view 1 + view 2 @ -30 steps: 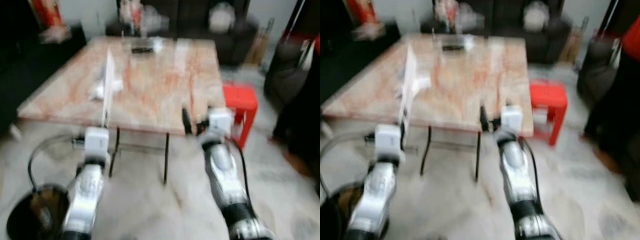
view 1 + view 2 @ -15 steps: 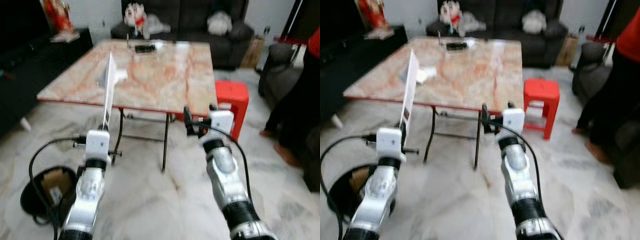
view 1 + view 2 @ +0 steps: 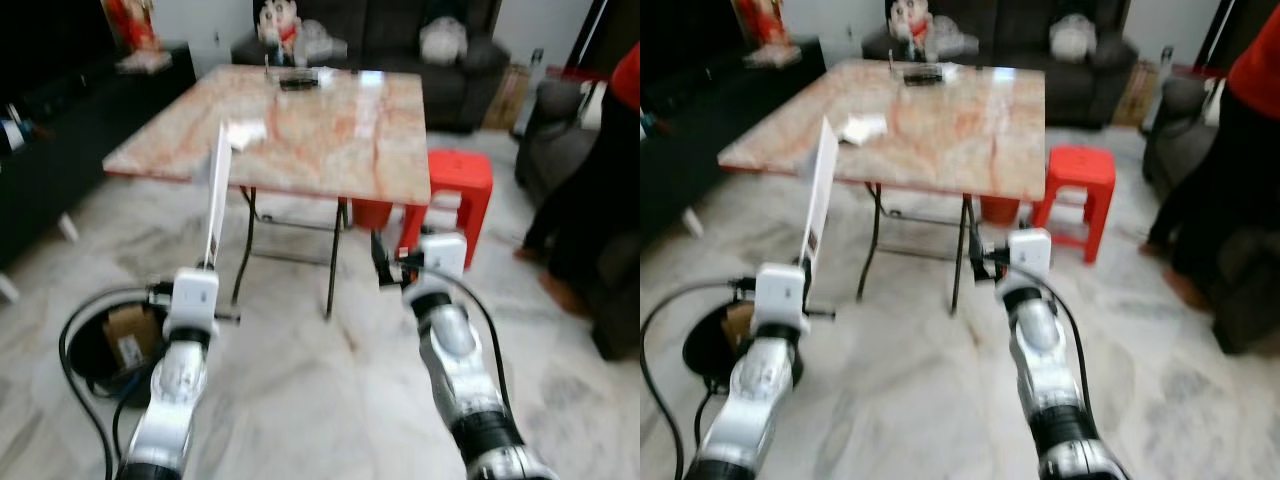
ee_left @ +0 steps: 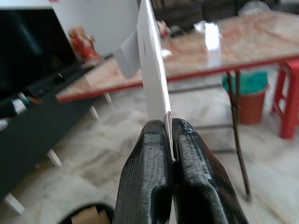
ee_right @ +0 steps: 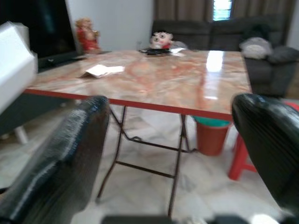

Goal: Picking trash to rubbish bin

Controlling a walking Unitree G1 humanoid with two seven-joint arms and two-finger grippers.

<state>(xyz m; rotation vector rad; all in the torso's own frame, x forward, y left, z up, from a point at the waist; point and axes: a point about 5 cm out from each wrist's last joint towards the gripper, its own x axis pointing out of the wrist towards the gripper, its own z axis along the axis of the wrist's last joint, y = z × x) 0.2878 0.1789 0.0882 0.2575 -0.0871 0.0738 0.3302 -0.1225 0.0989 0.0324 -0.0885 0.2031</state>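
My left gripper (image 4: 169, 128) is shut on the lower edge of a flat white card (image 3: 215, 195), which stands upright in front of me. In the left eye view that left gripper (image 3: 207, 264) hangs above the floor, just right of a black rubbish bin (image 3: 98, 345) with cardboard inside. My right gripper (image 5: 168, 140) is open with nothing between its fingers (image 5: 60, 158). It points at the marble-patterned folding table (image 3: 330, 130). A crumpled white paper (image 3: 245, 132) lies on the table's left part.
A red stool (image 3: 460, 180) stands right of the table, and a small orange bin (image 5: 210, 135) sits under it. A person (image 3: 600, 180) stands at the right edge. A dark sofa (image 3: 400, 40) is behind the table, a low black cabinet (image 3: 60, 110) on the left. Black cables (image 3: 75, 330) loop by the bin.
The whole view has pulled back from the table, so the camera moved and the bin shows more fully. The left gripper still holds the card; the right stays open.
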